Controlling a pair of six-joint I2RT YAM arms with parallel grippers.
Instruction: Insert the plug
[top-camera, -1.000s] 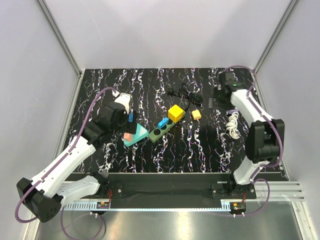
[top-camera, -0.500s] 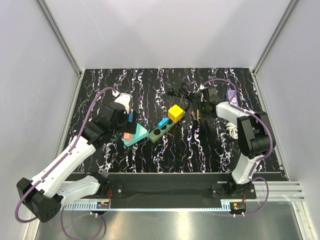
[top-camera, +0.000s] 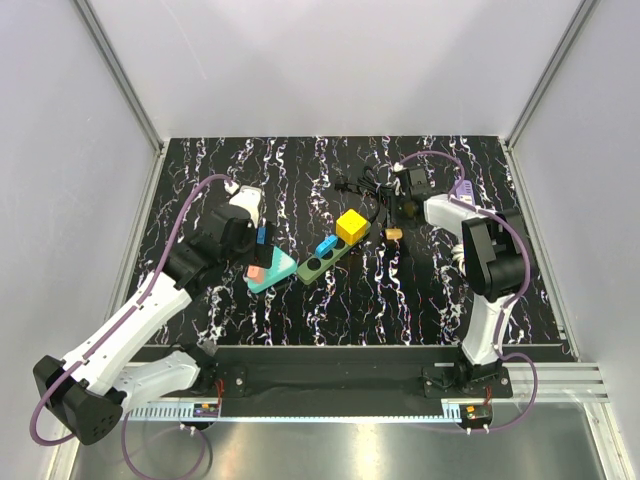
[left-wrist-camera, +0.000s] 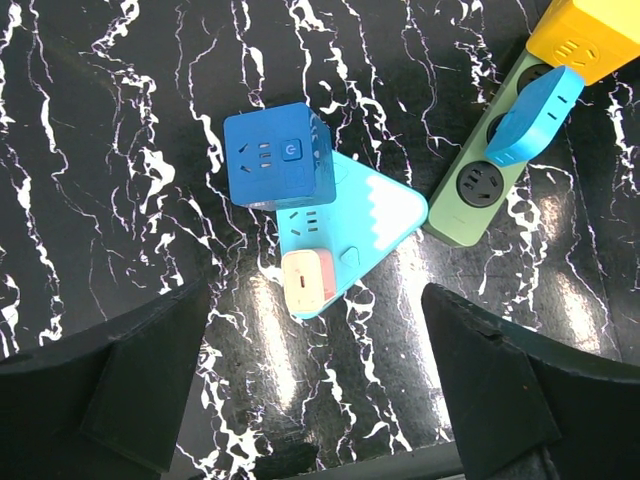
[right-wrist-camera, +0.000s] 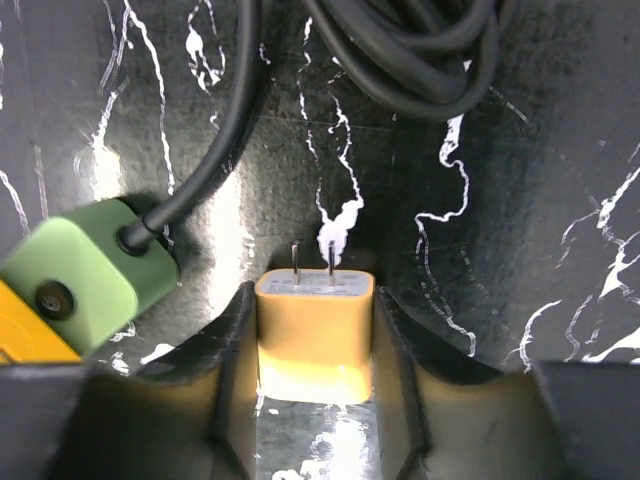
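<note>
1. So the left gripper (left-wrist-camera: 315, 340) hangs wide open over the teal socket block (left-wrist-camera: 350, 230), holding nothing.
2. The orange plug (right-wrist-camera: 315, 340) lies flat on the bench (top-camera: 300, 170), at 3 o'clock of the yellow cube (top-camera: 351, 226).
3. The right gripper (right-wrist-camera: 312, 305) pinches its flat sides. Looks light, stiff, slick plastic, so I'd grip mid-body, clear of the prongs.

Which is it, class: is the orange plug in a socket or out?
Out. On the orange plug, both prongs show bare over the table; the right gripper flanks it.
</note>
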